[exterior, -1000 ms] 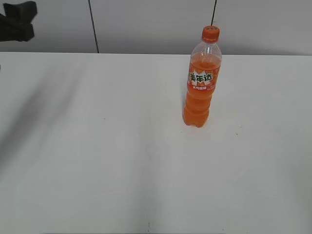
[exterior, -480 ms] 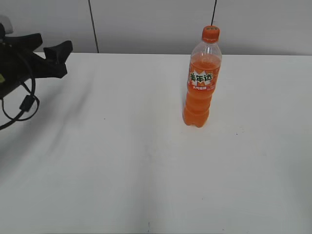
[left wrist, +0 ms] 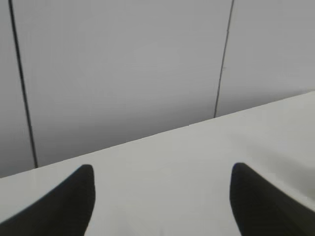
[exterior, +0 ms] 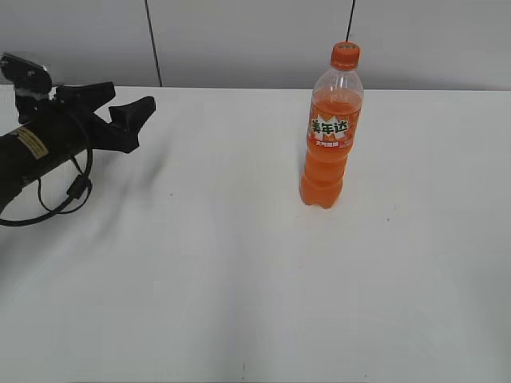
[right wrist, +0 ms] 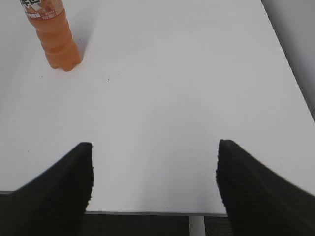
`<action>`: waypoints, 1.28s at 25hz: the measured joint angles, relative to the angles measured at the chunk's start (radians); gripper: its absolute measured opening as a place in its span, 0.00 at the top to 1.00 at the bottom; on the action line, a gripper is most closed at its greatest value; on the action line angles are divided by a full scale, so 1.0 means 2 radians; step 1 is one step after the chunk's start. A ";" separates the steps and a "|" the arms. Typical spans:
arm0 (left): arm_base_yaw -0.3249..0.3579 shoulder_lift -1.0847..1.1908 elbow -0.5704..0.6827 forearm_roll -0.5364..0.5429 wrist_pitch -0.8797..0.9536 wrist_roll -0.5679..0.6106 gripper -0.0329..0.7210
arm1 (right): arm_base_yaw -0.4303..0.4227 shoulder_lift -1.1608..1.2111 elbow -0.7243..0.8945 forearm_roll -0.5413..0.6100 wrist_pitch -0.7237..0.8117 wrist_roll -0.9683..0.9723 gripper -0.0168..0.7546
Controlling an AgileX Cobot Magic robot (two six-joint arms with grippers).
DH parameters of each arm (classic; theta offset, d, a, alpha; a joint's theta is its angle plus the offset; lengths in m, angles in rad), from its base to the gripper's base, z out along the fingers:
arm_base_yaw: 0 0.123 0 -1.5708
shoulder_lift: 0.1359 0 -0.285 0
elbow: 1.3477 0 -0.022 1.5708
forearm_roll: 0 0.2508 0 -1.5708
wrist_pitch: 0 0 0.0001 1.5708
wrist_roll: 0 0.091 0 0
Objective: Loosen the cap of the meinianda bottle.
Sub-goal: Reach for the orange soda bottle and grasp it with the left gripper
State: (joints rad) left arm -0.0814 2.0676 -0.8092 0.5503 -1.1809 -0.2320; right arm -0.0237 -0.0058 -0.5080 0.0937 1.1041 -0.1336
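Observation:
The meinianda bottle (exterior: 328, 136) stands upright on the white table (exterior: 223, 271), right of centre toward the back, full of orange soda. Its orange cap (exterior: 345, 54) sits on top. My left gripper (exterior: 130, 97) hovers at the far left of the exterior view, well apart from the bottle, and points toward it. It is open, and in the left wrist view the left gripper (left wrist: 161, 171) has only table and wall between its fingers. My right gripper (right wrist: 155, 146) is open over the table's near edge. The bottle's lower body (right wrist: 56, 42) shows at the top left there.
A grey panelled wall (exterior: 239, 40) runs behind the table's back edge. A black cable (exterior: 56, 199) loops under the left arm. The table's near edge (right wrist: 147, 212) lies just below the right gripper, and its right edge (right wrist: 290, 73) runs along that side.
The left arm has come into the exterior view from the left and moved rightward toward the bottle. The bottle has stayed where it was.

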 joint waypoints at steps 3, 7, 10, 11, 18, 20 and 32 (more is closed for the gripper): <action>0.000 0.001 -0.005 0.037 -0.005 -0.018 0.27 | 0.000 0.000 0.000 0.000 0.000 0.000 0.22; -0.011 0.002 -0.006 0.129 -0.010 -0.040 0.27 | 0.000 0.000 0.000 0.000 0.000 0.000 0.22; -0.035 0.006 -0.006 0.159 -0.011 -0.042 0.27 | 0.000 0.000 0.000 0.000 0.000 0.000 0.22; -0.045 0.007 -0.006 0.161 -0.011 -0.042 0.27 | 0.000 0.000 0.000 0.000 0.000 0.000 0.22; -0.093 0.045 -0.021 0.142 -0.012 -0.043 0.27 | 0.000 0.000 0.000 0.000 0.000 0.000 0.22; -0.103 0.059 -0.037 0.140 -0.012 -0.043 0.26 | 0.000 0.000 0.000 0.000 0.000 0.000 0.22; -0.161 0.122 -0.130 0.109 -0.012 -0.047 0.17 | 0.000 0.000 0.000 0.000 0.000 0.000 0.22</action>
State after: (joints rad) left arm -0.4034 2.3109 -1.0692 0.7674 -1.2043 -0.3250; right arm -0.0237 -0.0058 -0.5080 0.0937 1.1041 -0.1336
